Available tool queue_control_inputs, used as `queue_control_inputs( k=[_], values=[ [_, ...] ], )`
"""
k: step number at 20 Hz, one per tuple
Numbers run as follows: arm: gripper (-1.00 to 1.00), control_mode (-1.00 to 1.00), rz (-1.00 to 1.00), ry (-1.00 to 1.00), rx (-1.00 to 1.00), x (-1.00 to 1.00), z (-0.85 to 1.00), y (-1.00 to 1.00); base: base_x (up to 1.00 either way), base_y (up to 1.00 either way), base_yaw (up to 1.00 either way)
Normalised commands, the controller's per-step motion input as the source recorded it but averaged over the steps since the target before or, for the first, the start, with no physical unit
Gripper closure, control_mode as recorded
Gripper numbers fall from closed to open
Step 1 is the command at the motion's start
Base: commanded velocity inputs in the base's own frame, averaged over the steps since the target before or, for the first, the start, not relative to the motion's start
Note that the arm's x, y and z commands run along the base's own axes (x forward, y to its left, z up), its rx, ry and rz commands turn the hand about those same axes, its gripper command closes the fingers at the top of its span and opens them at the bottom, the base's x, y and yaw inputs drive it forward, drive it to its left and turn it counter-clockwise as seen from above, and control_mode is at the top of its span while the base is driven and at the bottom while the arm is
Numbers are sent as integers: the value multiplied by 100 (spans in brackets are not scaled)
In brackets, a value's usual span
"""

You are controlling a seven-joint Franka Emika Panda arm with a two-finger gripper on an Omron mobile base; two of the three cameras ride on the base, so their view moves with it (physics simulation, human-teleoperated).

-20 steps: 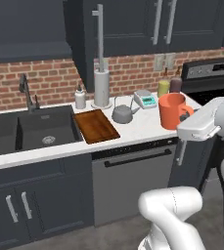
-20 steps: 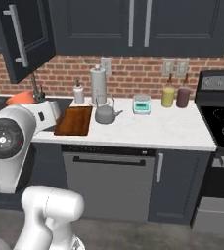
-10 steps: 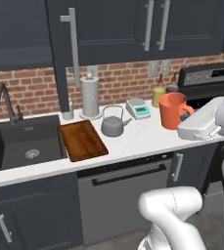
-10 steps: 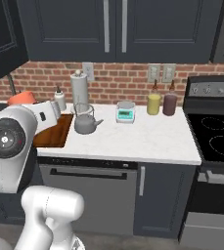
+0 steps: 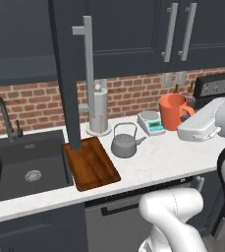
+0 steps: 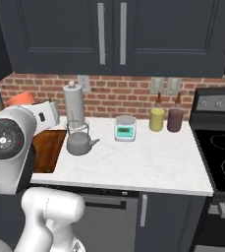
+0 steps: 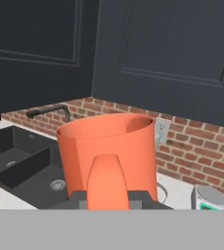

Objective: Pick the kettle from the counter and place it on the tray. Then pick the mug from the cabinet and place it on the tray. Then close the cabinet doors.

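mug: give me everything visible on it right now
The mug is a plain orange-red cylinder with a matte, unmarked wall and one side handle, upright, mouth open and nothing visible inside. It hangs in the air off the counter, carried by the gripper, which is shut on the handle; in the hand view the handle faces the camera between the dark fingertips. In the left base view it shows past the arm's hand, in front of the brick wall. It is not on the tray.

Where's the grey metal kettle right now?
The small grey metal kettle stands on the white stone counter, not on the brown wooden tray just to its left, and in front of the white paper-towel roll.
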Motion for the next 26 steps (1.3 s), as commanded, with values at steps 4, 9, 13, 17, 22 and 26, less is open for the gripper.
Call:
queue_control_inputs(
  k=[4, 9, 13, 17, 22, 26],
  values=[
    [100, 100, 0, 0, 0, 0, 0, 0, 36, 4, 2],
    [100, 100, 0, 0, 0, 0, 0, 0, 13, 8, 4],
    [100, 100, 0, 0, 0, 0, 0, 0, 9, 9, 5],
    [100, 100, 0, 0, 0, 0, 0, 0, 26, 12, 7],
    [100, 100, 0, 0, 0, 0, 0, 0, 31, 7, 9],
    [100, 100, 0, 0, 0, 0, 0, 0, 34, 3, 10]
  ],
)
